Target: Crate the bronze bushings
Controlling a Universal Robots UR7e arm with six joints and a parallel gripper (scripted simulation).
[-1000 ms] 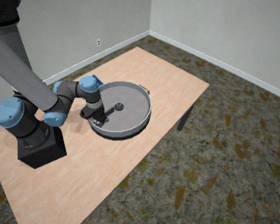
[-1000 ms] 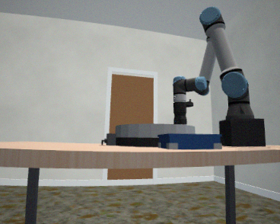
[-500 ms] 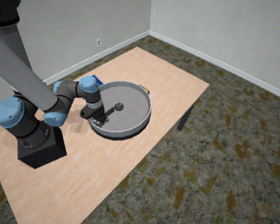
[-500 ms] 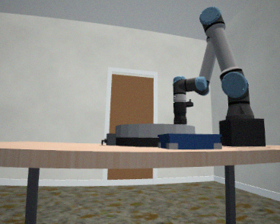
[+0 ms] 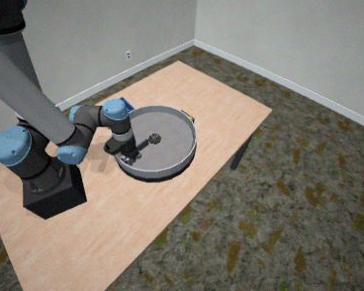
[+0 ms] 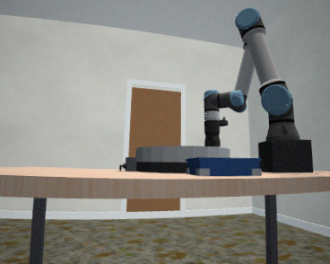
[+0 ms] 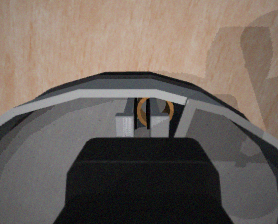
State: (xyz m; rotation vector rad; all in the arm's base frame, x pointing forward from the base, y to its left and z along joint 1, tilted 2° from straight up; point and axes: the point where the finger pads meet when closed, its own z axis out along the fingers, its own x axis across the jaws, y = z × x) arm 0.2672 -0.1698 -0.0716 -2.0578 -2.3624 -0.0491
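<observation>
The turning table (image 5: 158,174) (image 6: 169,154) (image 7: 115,94) is a round grey pan with a raised rim. My gripper (image 7: 141,104) is down inside it, close to the rim on the robot's side. Its fingers are narrowly apart and shut on a bronze bushing (image 7: 140,112). The bronze ring shows partly between the fingers and partly beyond the right finger; how it sits on that finger is not clear. The blue crate (image 5: 127,104) (image 6: 224,166) stands on the table beside the pan. Its inside is hidden. Steel bushings cannot be made out clearly.
A dark knob (image 5: 154,139) stands at the pan's centre, with a dark bar (image 5: 143,144) reaching toward the gripper. A small dark and yellow device (image 5: 190,118) (image 6: 130,163) sits outside the far rim. The robot's black base (image 5: 54,195) (image 6: 285,156) stands on the wooden table.
</observation>
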